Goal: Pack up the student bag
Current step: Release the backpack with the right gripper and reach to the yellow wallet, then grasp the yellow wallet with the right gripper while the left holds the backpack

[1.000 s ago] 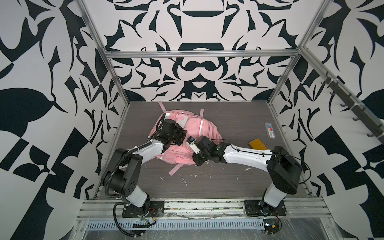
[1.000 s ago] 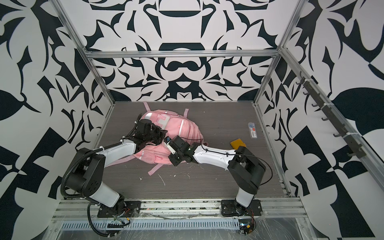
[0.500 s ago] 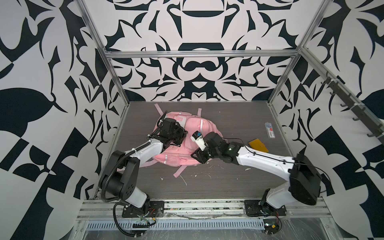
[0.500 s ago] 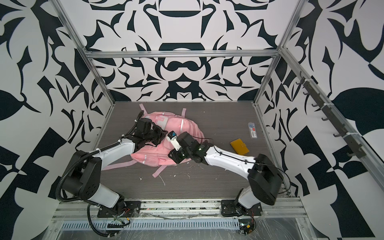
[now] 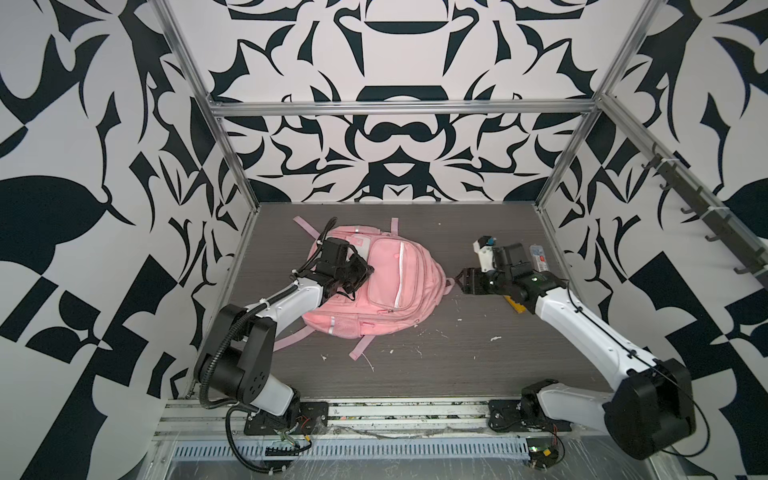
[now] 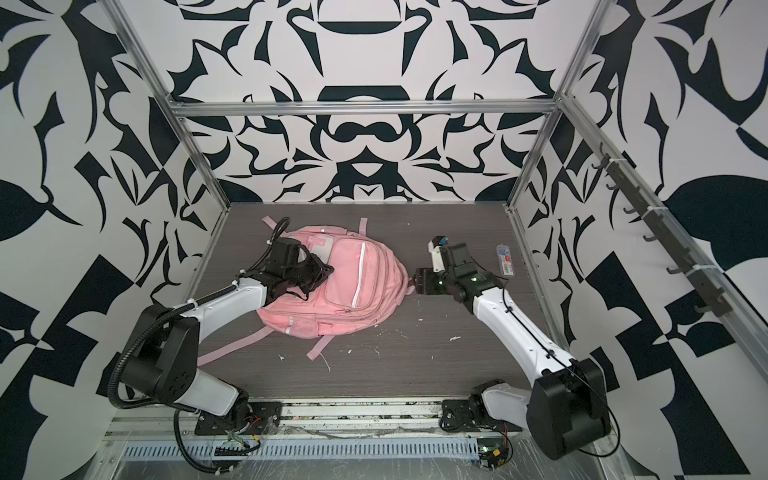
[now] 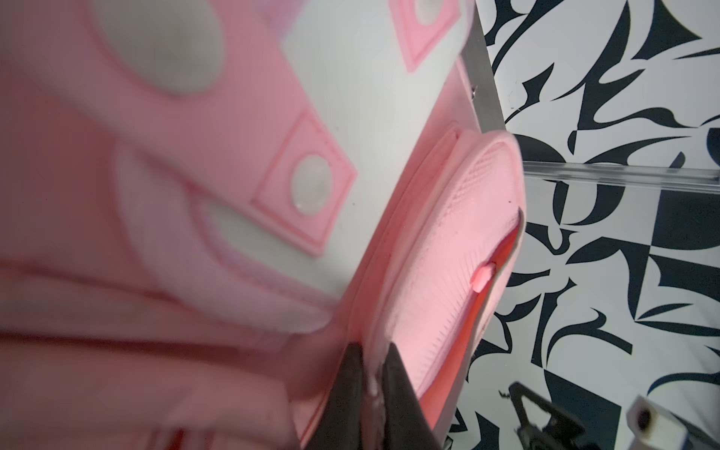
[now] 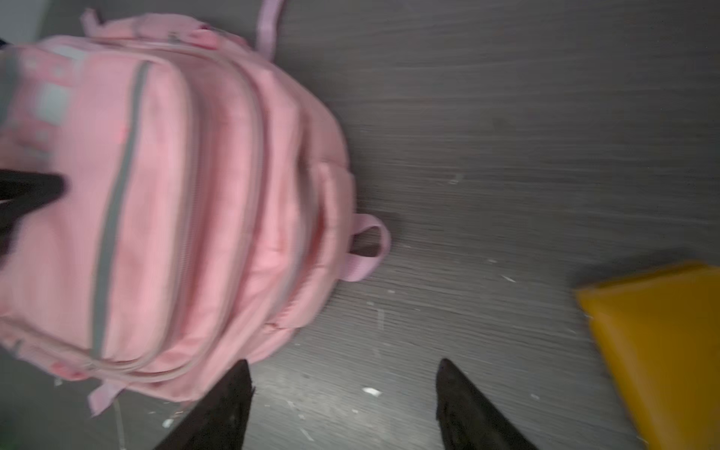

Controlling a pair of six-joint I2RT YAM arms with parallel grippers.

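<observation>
The pink student bag [image 5: 386, 286] lies left of centre on the grey table [image 5: 457, 365], with open tabletop in front and to the right. The left gripper [image 7: 372, 374] pinches its seam. The right gripper [image 8: 343, 361] is spread wide over bare table (its wrist view shows a flat yellow item [image 8: 662, 350], mostly hidden from above).

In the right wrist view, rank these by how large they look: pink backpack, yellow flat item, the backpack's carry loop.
1. pink backpack, clearly largest
2. yellow flat item, partly cut off by the frame edge
3. carry loop, smallest
</observation>
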